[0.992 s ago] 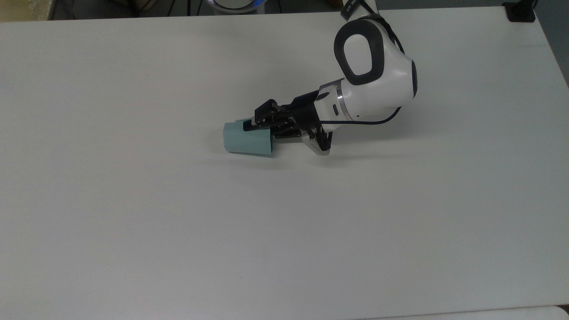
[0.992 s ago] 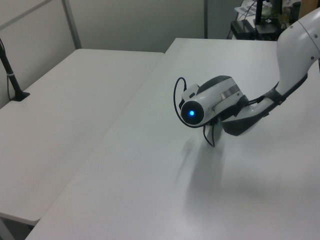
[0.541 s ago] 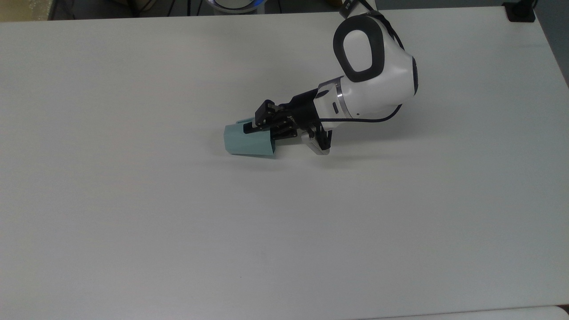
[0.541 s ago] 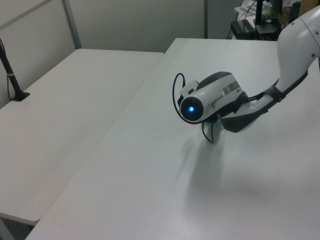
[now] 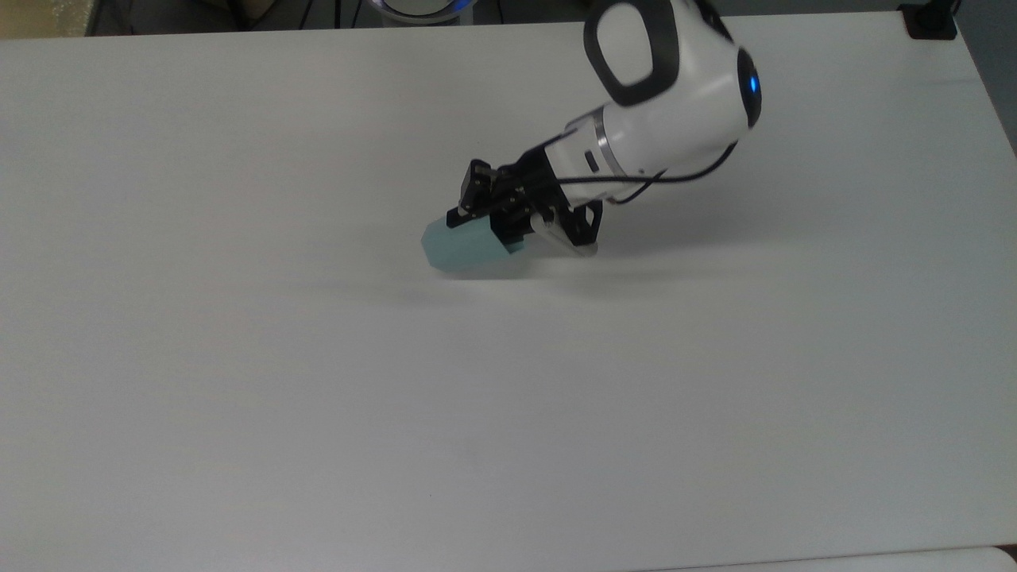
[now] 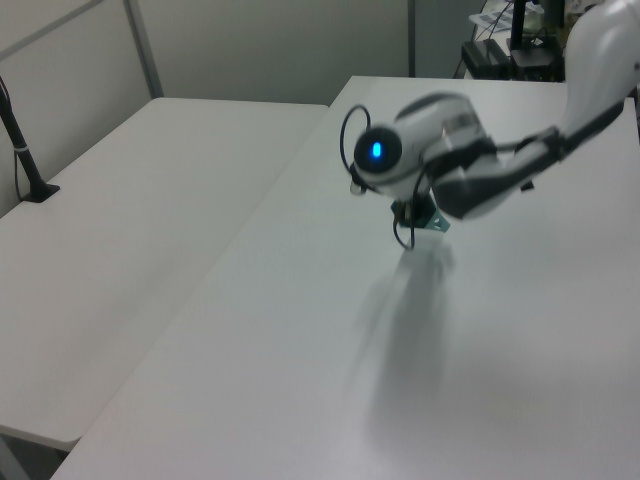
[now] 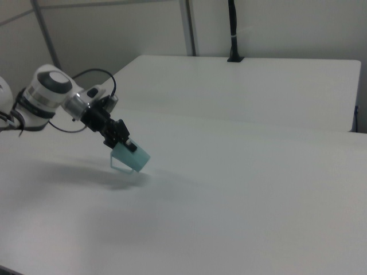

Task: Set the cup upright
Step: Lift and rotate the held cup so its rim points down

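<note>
Gripping the cup (image 5: 469,247) at its rim, gripper (image 5: 486,220) clenched; cup axis running from gripper toward 8 o'clock in the top view, base leading, needing rotation upright

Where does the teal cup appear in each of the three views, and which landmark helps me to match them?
Top view: the cup is just above centre, at the hand.
Left view: a small teal piece shows right of centre, below the arm.
Right view: it is left of centre, tilted, clear of the table.
Shared landmark: the arm's black cable.
</note>
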